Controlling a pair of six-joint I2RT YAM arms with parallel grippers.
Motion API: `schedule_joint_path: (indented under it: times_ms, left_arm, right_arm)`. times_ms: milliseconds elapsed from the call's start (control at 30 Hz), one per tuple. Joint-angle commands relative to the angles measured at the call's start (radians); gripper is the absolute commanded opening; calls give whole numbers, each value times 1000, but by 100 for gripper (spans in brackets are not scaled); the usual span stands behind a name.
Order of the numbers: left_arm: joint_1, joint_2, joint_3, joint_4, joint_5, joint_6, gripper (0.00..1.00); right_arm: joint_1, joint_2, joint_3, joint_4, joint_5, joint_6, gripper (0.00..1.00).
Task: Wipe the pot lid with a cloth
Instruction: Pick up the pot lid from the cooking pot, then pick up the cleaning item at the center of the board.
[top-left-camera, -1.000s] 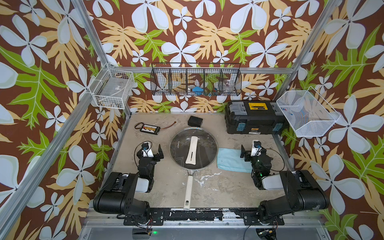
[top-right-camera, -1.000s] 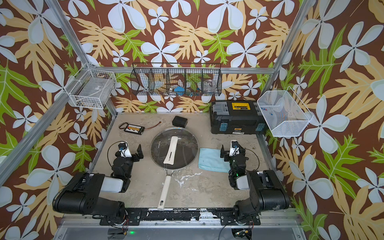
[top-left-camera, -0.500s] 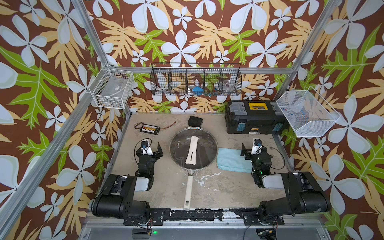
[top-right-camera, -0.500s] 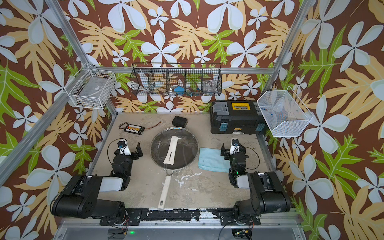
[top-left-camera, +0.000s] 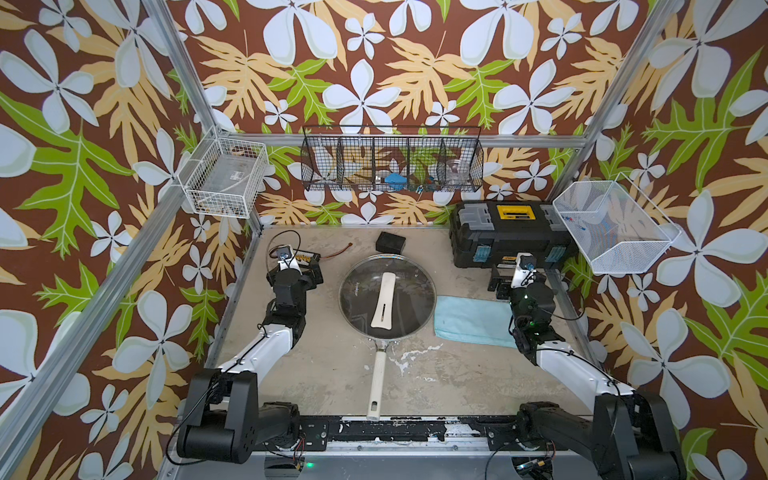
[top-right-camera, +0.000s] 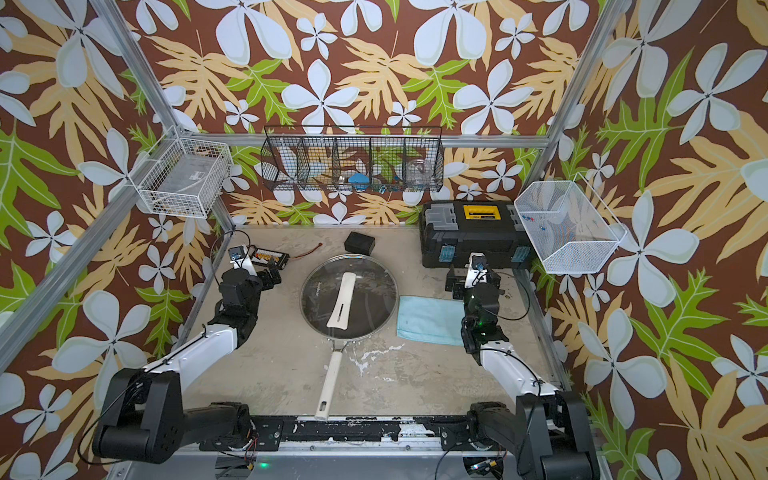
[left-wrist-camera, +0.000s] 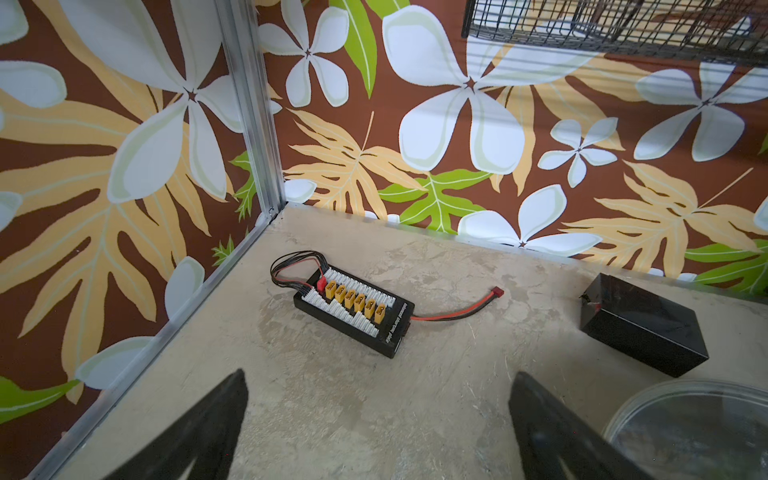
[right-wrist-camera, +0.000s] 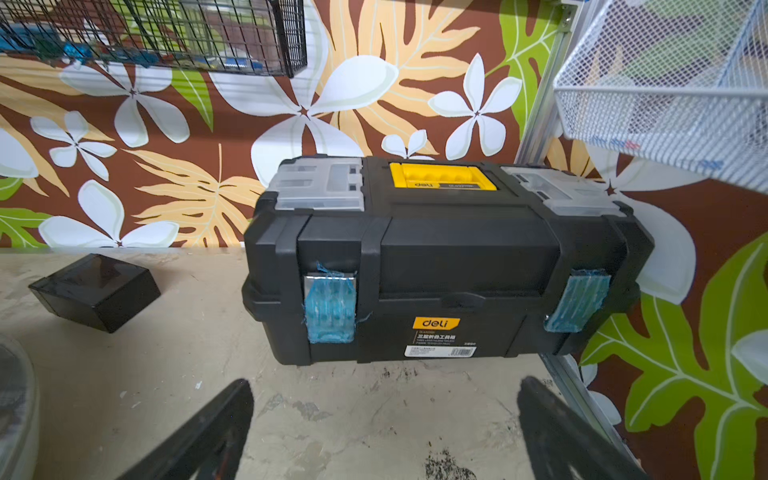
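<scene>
Pot lid: seated on the frying pan at the centre of the table, bar handle up.
Cloth: flat on the table, just beside the lid on the right-arm side.
Left gripper: jaws wide apart, empty, near the charging board.
Right gripper: jaws wide apart, empty, facing the toolbox.
</scene>
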Motion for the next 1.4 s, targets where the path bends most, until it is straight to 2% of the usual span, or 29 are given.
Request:
schedule_joint_path:
  times_ms: [0, 233, 333, 433, 667, 967, 1167, 1367]
  left_arm:
    - [-10, -25, 70, -216, 45, -54, 100]
    - [-127, 9, 284, -513, 100, -156, 100]
    - [-175, 55, 371, -610, 113, -198, 100]
    - [-228, 90, 440, -690, 81, -210, 100]
    - [-312, 148, 524, -826, 101, -260, 100]
    - [-428, 214, 565, -845, 113, -316, 100]
    - [-465, 273, 595, -864, 133, -332, 99]
    - [-495, 313, 633, -899, 148, -327, 97]
  right_arm:
    - [28, -19, 87, -272, 74, 42, 100]
    - [83, 89, 372, -771, 160, 156, 100]
    - [85, 175, 489, -958, 111, 207, 100]
    - [94, 237, 551, -1059, 72, 247, 100]
    - [108, 324, 585, -1160, 30, 308, 100]
    - [111, 455, 554, -1159, -83, 309, 100]
    - [111, 571, 574, -1164, -116, 283, 100]
    - [111, 584, 543, -1151, -131, 304, 100]
